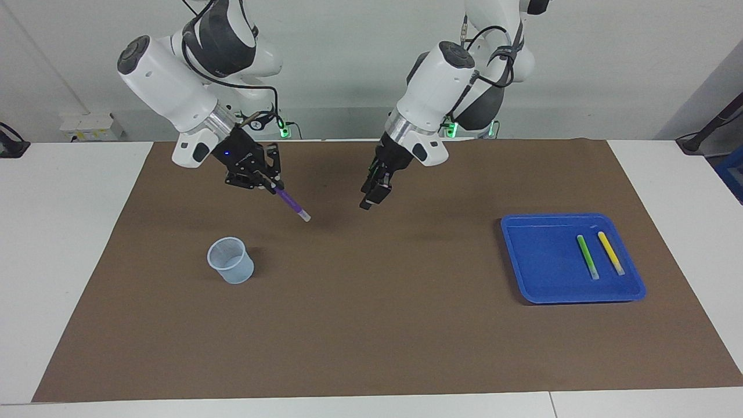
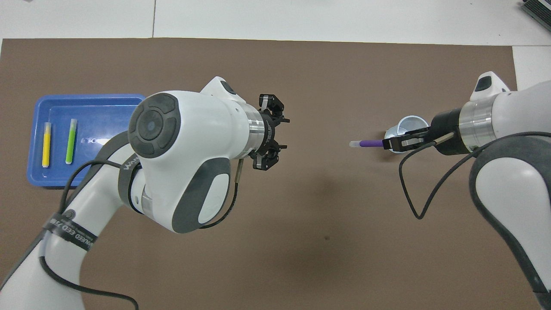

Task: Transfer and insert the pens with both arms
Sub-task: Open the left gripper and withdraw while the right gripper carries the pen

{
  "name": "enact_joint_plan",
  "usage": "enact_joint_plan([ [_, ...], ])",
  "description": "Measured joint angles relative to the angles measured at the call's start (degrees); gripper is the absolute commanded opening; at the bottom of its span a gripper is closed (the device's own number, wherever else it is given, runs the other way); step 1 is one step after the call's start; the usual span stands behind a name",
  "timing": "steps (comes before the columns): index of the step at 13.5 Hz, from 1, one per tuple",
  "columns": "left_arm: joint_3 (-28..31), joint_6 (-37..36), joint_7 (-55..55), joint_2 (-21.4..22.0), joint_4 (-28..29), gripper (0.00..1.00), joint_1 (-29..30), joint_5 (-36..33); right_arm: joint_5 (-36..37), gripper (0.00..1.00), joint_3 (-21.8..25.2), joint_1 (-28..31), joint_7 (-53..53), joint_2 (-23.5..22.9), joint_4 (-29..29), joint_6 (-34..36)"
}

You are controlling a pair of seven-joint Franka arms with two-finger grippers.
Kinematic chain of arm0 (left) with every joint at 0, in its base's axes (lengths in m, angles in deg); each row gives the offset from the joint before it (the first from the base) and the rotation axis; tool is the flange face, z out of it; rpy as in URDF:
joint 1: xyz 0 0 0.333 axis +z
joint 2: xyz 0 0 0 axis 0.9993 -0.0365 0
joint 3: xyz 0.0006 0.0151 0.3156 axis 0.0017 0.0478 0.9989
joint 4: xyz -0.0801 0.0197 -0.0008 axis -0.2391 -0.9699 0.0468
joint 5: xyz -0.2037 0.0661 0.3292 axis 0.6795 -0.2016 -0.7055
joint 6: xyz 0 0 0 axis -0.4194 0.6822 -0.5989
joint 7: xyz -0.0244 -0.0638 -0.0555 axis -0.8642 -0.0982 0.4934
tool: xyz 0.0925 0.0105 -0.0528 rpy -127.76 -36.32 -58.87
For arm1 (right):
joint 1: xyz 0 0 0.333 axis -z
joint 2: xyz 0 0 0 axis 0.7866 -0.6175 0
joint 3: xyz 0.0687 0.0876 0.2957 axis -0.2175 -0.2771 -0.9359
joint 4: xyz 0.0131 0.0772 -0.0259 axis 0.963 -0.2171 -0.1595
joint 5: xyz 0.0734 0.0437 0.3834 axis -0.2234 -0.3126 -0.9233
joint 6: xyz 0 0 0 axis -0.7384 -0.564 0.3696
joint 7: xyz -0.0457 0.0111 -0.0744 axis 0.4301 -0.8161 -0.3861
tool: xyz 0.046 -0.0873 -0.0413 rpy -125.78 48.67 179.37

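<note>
Facing view: right claw [image 1: 271, 184] pinched on the coloured end of the purple pen [image 1: 289, 202], up in the air over the brown mat [image 1: 371, 325], pen slanting down with its whitish cap end lowest, not yet over the pale plastic cup [image 1: 231, 260] standing upright on the mat toward the right arm's end of the worktop [image 1: 69, 261]. Left claw [image 1: 371, 196] hanging over the middle of the mat, holding nothing, fingers parted as far as can be made out. Green pen [image 1: 587, 256] and yellow pen [image 1: 610, 253] lying side by side, apart, in the blue tray [image 1: 522, 273] toward the left arm's end. Probably light, stiff and smooth-barrelled, so prone to swivelling or slipping in a pinch near one end; best taken across the barrel, firmly, leaving the cap end free to lead into the cup. Cup likely light too, easily tipped by a slanted entry.
</note>
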Motion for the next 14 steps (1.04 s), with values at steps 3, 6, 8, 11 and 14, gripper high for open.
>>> enact_joint_plan([
  [3,0.12,-5.01,-10.65,1.20,-0.03,0.55,4.89,0.00,12.18,0.00,0.02,0.50,-0.01,-0.57,0.68,0.01],
  [6,0.23,-9.15,-23.29,2.10,-0.04,0.53,10.61,0.00,18.00,0.00,0.02,2.82,-3.27,-0.66,0.69,0.02],
  [8,0.27,-12.11,-31.94,2.39,0.00,0.52,14.83,-0.01,19.63,0.00,0.09,5.24,-7.00,-0.70,0.70,-0.01],
  [11,0.34,-13.92,-43.35,2.54,0.11,0.48,20.92,-0.29,21.22,0.00,0.09,6.18,-8.02,-1.41,0.70,-1.15],
  [14,0.35,-14.16,-51.59,2.56,0.35,0.46,25.08,-2.22,21.23,0.00,-0.21,6.09,-8.02,-3.26,0.61,-2.74],
])
